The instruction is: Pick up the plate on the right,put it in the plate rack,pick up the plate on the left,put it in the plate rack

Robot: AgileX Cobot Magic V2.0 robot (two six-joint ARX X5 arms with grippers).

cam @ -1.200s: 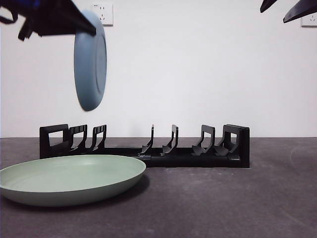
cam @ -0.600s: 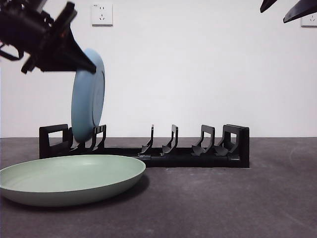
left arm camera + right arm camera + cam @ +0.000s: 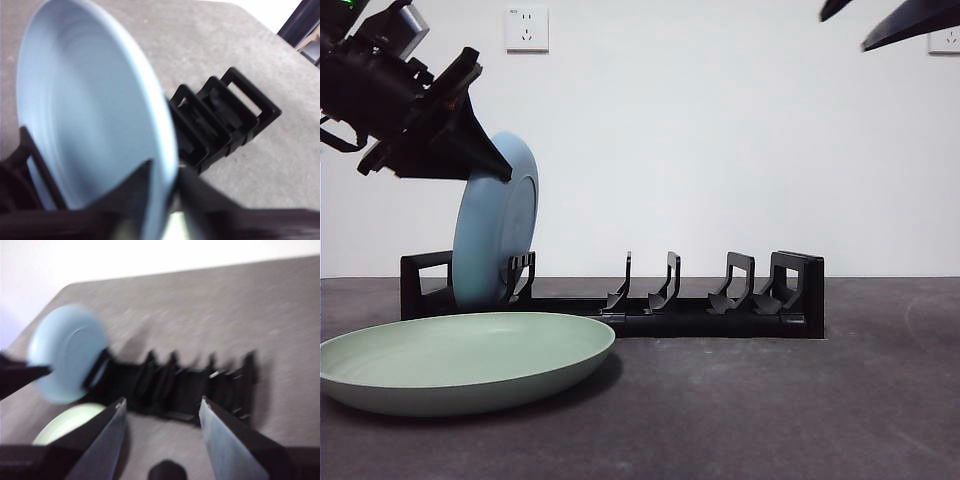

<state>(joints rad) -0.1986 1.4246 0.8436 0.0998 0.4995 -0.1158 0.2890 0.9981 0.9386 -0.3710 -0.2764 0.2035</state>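
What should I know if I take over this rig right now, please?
Left gripper: opening to let go of the blue plate, at the plate's upper rim.
Right gripper: open, holding nothing, up high, starting to move.
Blue plate: on edge, leaning slightly, its lower part down among the dividers at one end of the plate rack, not yet fully released.
Green plate: flat on the table in front of the rack, untouched.
Done: one plate is nearly racked.
Left: finish releasing the blue plate, then pick up the green plate and rack it.
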